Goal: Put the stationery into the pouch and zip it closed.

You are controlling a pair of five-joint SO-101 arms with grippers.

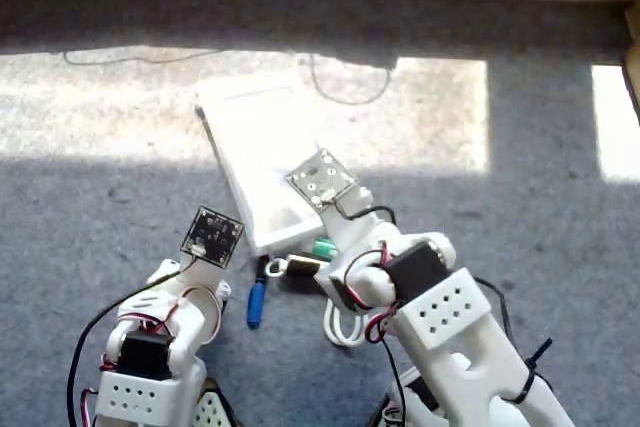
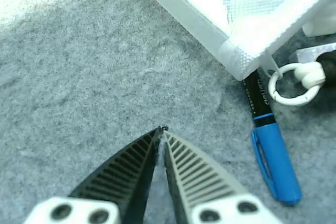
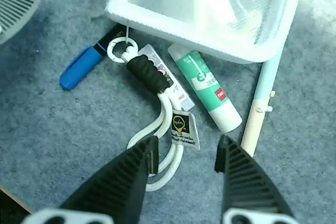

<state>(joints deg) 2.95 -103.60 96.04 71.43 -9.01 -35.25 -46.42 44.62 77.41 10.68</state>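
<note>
Grey felt table cover [image 1: 100, 217], spread under everything, sunlit across the far half. White mesh pouch [image 1: 255, 147], biggest item out there, lying flat near the middle of the table, angled, near end towards the two arms.

Over to the right arm [image 1: 440, 317]: reaching in at the pouch's near end, right gripper [image 3: 186, 153] hanging with fingers well apart, nothing between them, right above a looped white cord [image 3: 160, 129]. Left arm [image 1: 165, 337] set back on its own side; left gripper [image 2: 161, 129] with fingers pressed together, tips meeting, holding nothing, over bare felt, apart from the pouch.

Stationery all out on the felt, clustered just beside the pouch's near end. White cord bound by a black knotted wrap [image 3: 149, 74], small printed tag [image 3: 181, 127] lying on its loop. Long pale-blue-and-cream pen [image 3: 262, 98], one end tucked at the pouch corner. Blue marker with a black barrel [image 2: 268, 145], black end touching the pouch corner, blue cap pointing away. Green-and-white glue stick [image 3: 205, 85], lying between cord and pen, one white end against the pouch edge. Smallest of all, white plastic ring [image 2: 287, 85], sitting over the marker's black end.
</note>
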